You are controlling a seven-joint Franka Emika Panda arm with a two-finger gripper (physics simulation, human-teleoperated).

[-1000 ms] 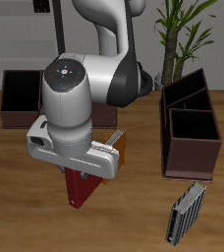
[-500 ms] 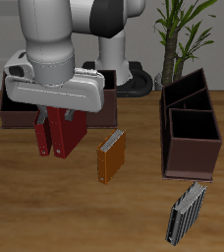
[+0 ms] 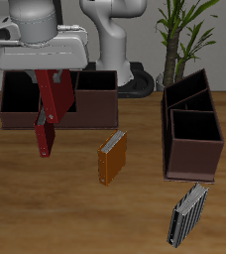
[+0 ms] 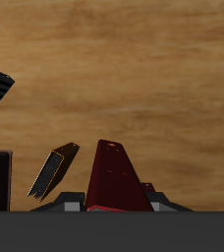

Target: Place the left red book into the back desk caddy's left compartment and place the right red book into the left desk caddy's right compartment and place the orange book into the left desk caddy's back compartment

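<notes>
My gripper [image 3: 52, 77] is shut on a red book [image 3: 50, 111] and holds it in the air, hanging tilted in front of the back desk caddy [image 3: 95, 107]. The red book also shows in the wrist view [image 4: 119, 179] between my fingers [image 4: 71, 203]. The orange book [image 3: 112, 157] stands on the table, mid-table, and shows in the wrist view [image 4: 53, 169]. A second book [image 3: 187, 214], with pale page edges up, lies near the table's front edge. The left desk caddy [image 3: 191, 159] stands beside it, farther back.
A potted plant [image 3: 184, 30] stands behind the left desk caddy. The robot's base [image 3: 110, 40] rises behind the back caddy. The wooden table [image 3: 46, 218] also carries another red book, standing in front of the back caddy.
My gripper has lifted the red book and carried it back from near the table's front to just in front of the back desk caddy. The other books have not moved.
</notes>
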